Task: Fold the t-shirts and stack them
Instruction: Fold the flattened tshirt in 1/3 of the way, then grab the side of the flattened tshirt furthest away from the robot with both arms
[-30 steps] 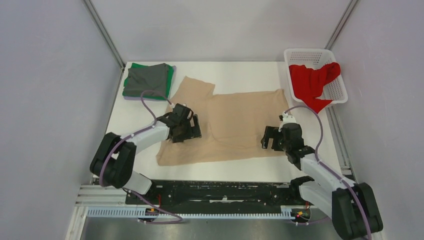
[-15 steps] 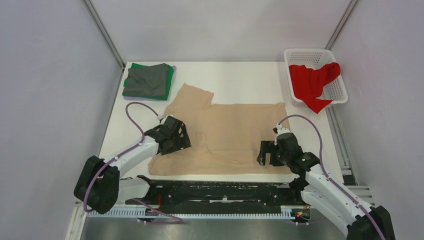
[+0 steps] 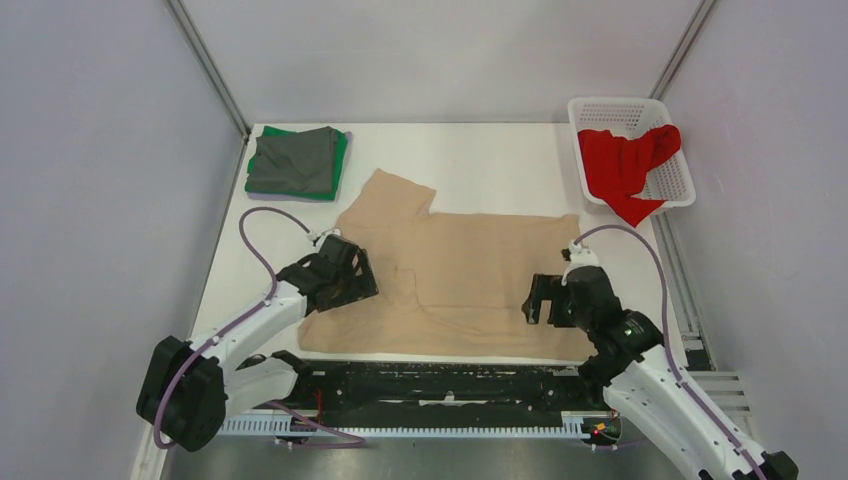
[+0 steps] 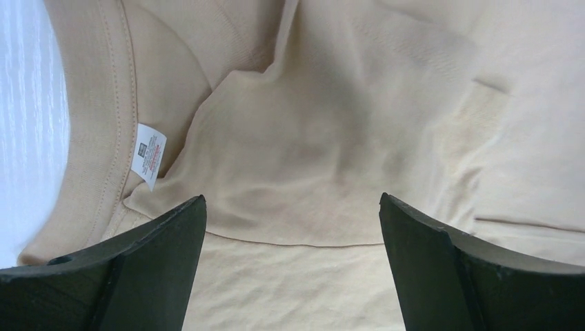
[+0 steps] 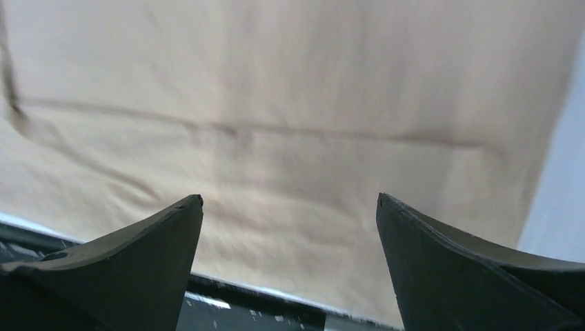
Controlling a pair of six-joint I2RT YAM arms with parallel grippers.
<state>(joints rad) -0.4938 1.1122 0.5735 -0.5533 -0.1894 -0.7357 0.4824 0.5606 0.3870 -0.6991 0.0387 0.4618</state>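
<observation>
The beige t-shirt [image 3: 460, 270] lies spread on the white table, its near edge at the black front rail. My left gripper [image 3: 345, 282] is open and empty over its left part, by the collar and white label [image 4: 148, 155]. My right gripper [image 3: 545, 300] is open and empty over the shirt's near right corner; beige cloth [image 5: 296, 103] fills its view. A red t-shirt [image 3: 625, 165] is heaped in the white basket [image 3: 600, 106]. A folded dark grey shirt [image 3: 295, 160] lies on a green one [image 3: 341, 150] at the back left, lavender just showing beneath.
The black front rail [image 3: 440, 375] runs along the near table edge and shows in the right wrist view [image 5: 262, 310]. Grey walls close in on both sides. Bare white table [image 3: 480, 160] lies behind the beige shirt.
Both grippers moved toward the near edge and the beige shirt came with them, flatter now. The right gripper has since lifted slightly right; the left has shifted a little left.
</observation>
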